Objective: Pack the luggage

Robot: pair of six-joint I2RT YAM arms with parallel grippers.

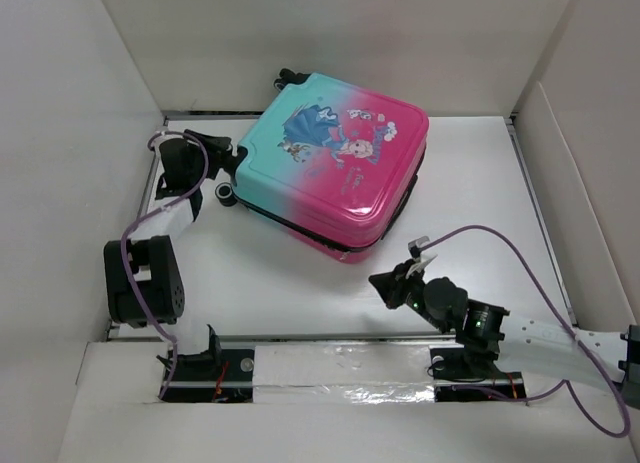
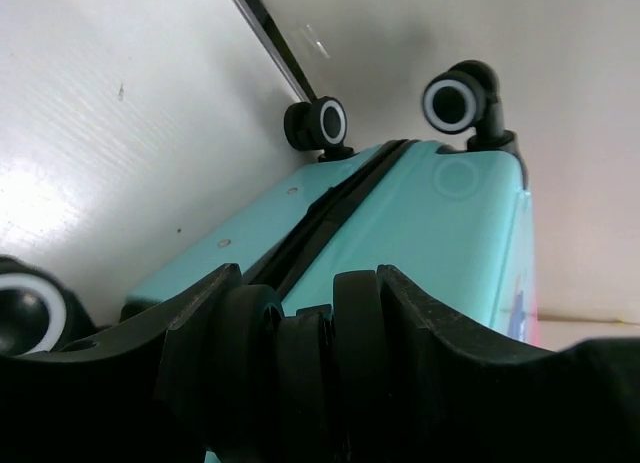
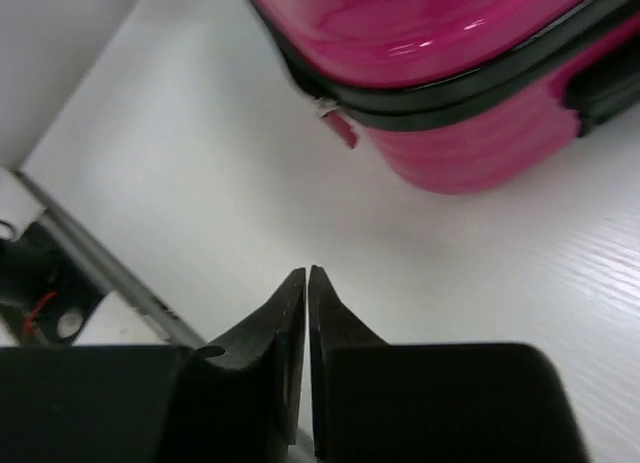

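Luggage (image 1: 340, 158) is laid shut by the table's (image 1: 300, 283) far edge. A wheel (image 2: 300, 368) is clamped by the left claw (image 2: 306, 298) — right claw (image 3: 308, 283) pressed together, empty.

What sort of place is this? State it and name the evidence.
Likely a robot test cell: white table boxed by white panels, cabled arms at its edge, the luggage on it.

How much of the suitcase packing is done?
Done, it seems: the luggage lies shut, black seam closed where visible. In hand: the left gripper is at its teal wheeled end; the right gripper, shut and empty, is near the pink corner. Left: whether it's fully zipped can't be seen.
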